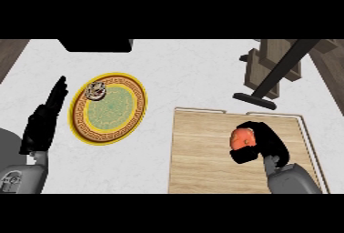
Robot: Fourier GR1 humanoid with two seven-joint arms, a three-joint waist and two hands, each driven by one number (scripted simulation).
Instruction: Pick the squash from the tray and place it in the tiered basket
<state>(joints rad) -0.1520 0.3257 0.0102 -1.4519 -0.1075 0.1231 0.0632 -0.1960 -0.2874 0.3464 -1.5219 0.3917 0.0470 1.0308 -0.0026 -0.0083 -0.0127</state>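
While my left hand (42, 124) rested open at the white surface's (188, 73) left edge, beside the round yellow patterned plate (108, 108), my right hand's (259, 143) fingers (243, 155) curled round the orange squash (240, 138) above the pale wooden tray (201, 154). With the squash only partly enclosed, I judged it could slip during the carry to the tiered wooden basket (272, 63).
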